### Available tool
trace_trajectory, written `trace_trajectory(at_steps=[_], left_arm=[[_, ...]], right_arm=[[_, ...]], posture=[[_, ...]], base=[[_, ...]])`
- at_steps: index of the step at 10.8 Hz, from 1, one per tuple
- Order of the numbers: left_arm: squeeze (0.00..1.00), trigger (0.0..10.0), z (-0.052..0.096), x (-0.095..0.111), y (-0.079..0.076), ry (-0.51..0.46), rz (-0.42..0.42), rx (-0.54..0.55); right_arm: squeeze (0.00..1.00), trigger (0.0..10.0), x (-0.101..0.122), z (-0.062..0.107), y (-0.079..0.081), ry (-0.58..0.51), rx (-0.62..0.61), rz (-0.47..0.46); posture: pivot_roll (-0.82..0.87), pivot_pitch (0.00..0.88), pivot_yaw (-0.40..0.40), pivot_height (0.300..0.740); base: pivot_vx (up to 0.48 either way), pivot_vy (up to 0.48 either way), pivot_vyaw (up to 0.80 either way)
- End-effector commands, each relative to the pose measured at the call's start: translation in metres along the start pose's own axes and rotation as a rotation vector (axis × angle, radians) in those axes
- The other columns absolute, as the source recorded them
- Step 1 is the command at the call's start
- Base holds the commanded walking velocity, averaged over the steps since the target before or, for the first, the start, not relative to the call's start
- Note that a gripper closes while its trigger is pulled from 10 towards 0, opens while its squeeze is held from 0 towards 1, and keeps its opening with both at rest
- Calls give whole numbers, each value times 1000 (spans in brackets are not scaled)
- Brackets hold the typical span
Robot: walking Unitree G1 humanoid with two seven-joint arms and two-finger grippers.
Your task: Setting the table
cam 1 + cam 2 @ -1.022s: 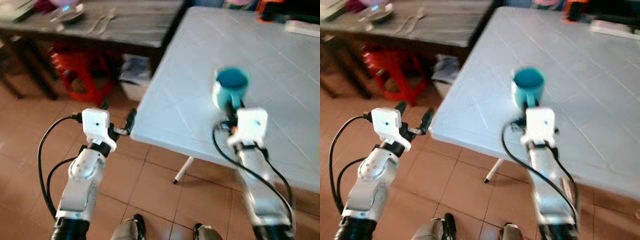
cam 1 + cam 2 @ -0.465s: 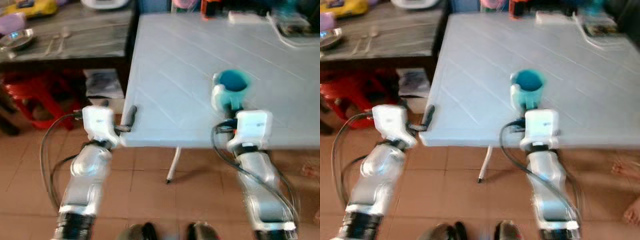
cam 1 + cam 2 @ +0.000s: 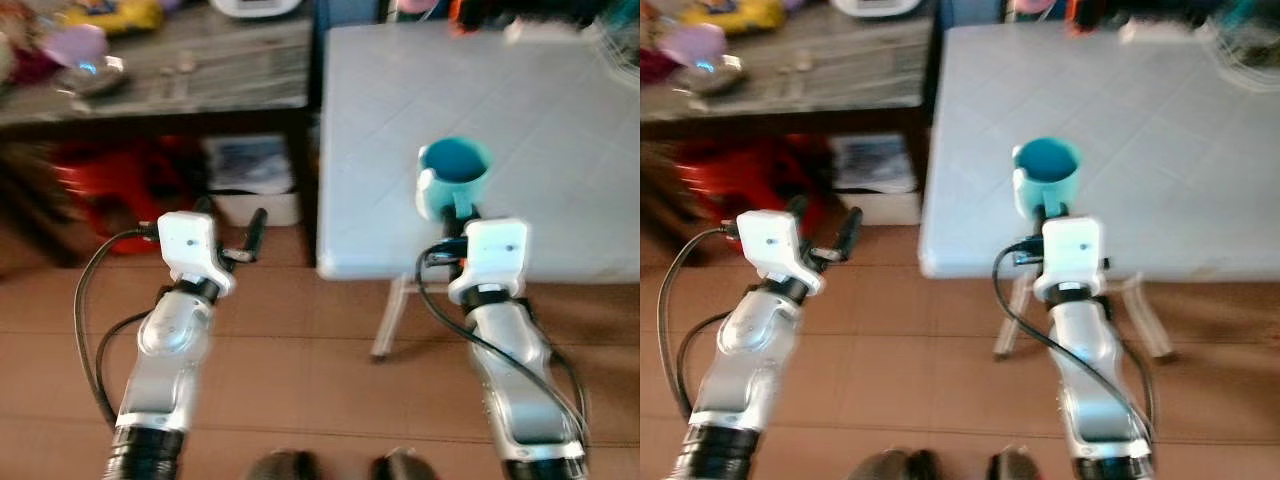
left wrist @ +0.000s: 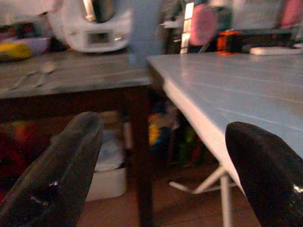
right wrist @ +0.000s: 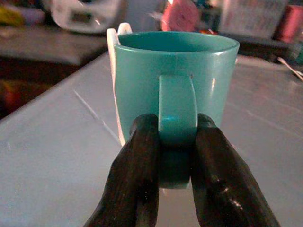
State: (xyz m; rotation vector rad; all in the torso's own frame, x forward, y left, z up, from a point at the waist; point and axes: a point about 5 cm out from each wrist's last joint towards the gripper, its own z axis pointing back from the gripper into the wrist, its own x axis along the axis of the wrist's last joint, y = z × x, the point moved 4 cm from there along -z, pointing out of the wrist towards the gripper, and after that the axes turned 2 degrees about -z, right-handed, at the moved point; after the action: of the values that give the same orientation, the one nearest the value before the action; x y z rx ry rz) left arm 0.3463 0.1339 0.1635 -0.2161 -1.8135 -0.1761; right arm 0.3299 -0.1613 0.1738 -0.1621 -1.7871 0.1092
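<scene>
Our right end effector (image 5: 173, 156) pinches the handle of the teal mug (image 3: 455, 175), holding it upright above the near edge of the white table (image 3: 560, 130). Our left end effector (image 3: 232, 222) hangs with fingers spread and empty over the floor (image 3: 300, 350), beside the dark table (image 3: 200, 75).

upright teal mug (image 5: 176, 90), held by its handle above the white table's (image 3: 560, 150) front edge.

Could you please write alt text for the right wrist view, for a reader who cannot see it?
The right gripper pinches the handle of a teal mug between its two black fingers, above a pale blue table. Blurred clutter lies behind.
</scene>
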Motion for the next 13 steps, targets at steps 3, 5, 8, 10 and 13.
trace_trajectory(at_steps=[3,5,8,10,13], left_arm=[[0,10000,-5,18,6,-63,-17,36],[0,10000,-5,25,8,-95,-24,77],[0,10000,5,20,10,-81,-43,124],[0,10000,25,-6,18,24,-58,231],[0,10000,54,-40,32,113,-124,264]], right_arm=[[0,10000,12,-3,1,-45,-2,-31],[0,10000,8,-1,2,-28,-9,-65],[0,10000,1,-1,-1,2,-35,-77],[0,10000,-11,4,-2,32,-43,-80],[0,10000,-17,9,5,45,-21,-91]], posture=[[-86,154,88,740],[-84,150,87,740],[-82,145,85,740],[-74,145,85,740],[-72,148,84,740]], base=[[0,466,0],[0,392,0],[0,0,0],[0,0,0],[0,0,0]])
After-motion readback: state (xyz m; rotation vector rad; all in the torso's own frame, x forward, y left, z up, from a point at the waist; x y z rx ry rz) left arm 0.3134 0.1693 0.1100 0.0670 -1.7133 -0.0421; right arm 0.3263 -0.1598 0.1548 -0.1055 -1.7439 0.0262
